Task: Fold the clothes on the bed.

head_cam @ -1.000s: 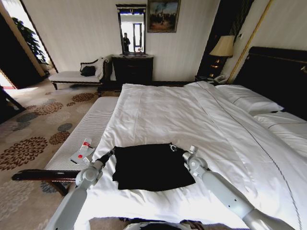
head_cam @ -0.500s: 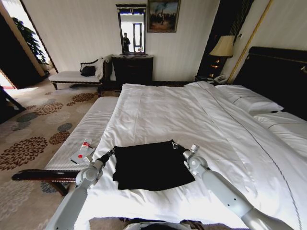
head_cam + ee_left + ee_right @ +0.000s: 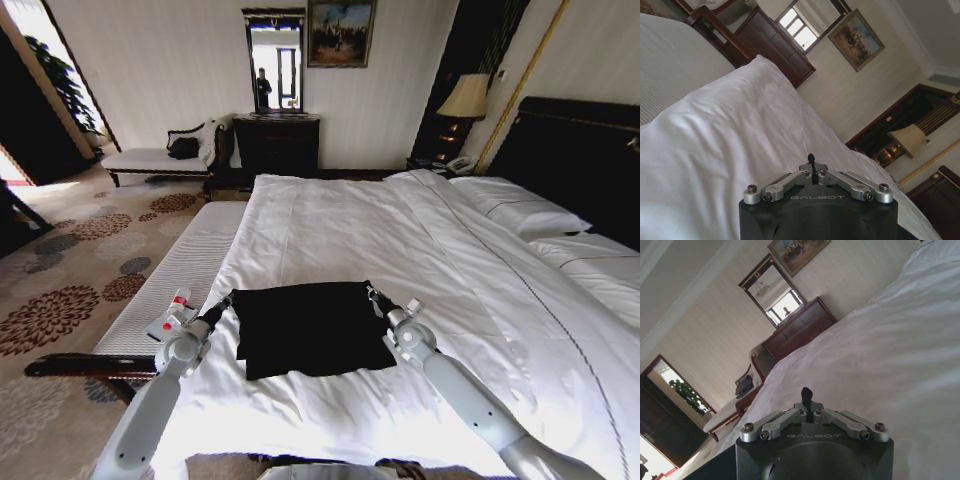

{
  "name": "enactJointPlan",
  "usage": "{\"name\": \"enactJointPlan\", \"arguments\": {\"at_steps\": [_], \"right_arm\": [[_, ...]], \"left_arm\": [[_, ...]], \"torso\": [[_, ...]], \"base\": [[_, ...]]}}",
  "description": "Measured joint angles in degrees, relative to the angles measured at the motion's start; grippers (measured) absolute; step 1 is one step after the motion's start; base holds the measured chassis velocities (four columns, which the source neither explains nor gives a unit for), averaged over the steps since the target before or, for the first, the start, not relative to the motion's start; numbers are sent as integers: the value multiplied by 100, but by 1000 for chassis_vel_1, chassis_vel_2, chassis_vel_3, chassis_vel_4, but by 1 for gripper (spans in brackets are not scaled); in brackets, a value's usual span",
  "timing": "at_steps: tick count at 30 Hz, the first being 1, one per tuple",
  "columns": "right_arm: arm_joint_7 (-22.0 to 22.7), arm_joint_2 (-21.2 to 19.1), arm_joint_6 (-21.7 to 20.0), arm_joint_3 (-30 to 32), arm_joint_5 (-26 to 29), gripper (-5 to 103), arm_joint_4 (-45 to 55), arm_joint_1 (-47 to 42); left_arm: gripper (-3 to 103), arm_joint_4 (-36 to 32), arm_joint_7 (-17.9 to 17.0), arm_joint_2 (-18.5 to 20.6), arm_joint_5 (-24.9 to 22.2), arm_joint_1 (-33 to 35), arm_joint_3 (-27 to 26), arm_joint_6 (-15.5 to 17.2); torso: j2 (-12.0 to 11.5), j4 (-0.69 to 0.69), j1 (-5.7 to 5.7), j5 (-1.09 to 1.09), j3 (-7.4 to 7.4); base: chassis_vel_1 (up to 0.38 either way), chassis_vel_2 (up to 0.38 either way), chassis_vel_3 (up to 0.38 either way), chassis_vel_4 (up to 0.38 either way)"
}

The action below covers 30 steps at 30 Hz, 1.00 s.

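Black cotton T-shirt [image 3: 313, 327]: folded rectangle, lower centre of frame, far edge being lifted off large white-sheeted bed [image 3: 420, 250] near its foot edge.
Long axis: across the frame, pincer to pincer.
Left pincer [image 3: 226, 301]: clenched on shirt's upper-left corner.
Right pincer [image 3: 374, 295]: clenched on upper-right corner.
Nearer arm: neither, both are on the shirt.
Pointing: cannot tell collar end.
Next fold: probably hinges on that far edge.

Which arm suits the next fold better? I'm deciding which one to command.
Neither clearly: the left tool sits at the T-shirt's far-left corner and the right tool at its far-right corner, both shut, so probably both together.
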Motion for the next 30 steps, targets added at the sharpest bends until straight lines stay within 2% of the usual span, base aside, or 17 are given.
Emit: {"name": "enactJointPlan", "arguments": {"at_steps": [2,5,6,10,18,21,30], "right_arm": [[-206,-62,217,44,10,1,283,-37],[-365,-106,333,63,10,1,478,-84],[-543,-145,450,93,-8,1,745,-163],[-728,-185,619,226,-93,1,1205,-321],[-768,-285,799,771,42,1,1887,-651],[-750,-373,889,1332,210,1,2347,-911],[-648,-364,985,1923,308,1,3026,-1212]], "left_arm": [[0,-391,72,70,-90,93,-41,-64],[0,-638,141,101,-101,163,-67,-113],[0,-985,231,119,-124,247,-114,-173],[0,-1521,350,117,-204,364,-245,-259],[0,-2276,467,149,-544,610,-672,-327],[0,-2837,473,201,-952,850,-1176,-328],[0,-3551,473,227,-1133,1267,-1671,-332]], "torso": [[0,0,0,0,0],[0,0,0,0,0],[0,0,-1,0,-1],[0,-1,-1,0,-1],[0,-1,0,1,-1],[1,-1,-1,0,-1],[1,0,-1,0,-1]], "base": [[0,0,0,0],[0,0,0,0],[0,0,0,0],[0,0,0,0],[0,0,0,0],[0,0,0,0],[0,0,0,0]]}}
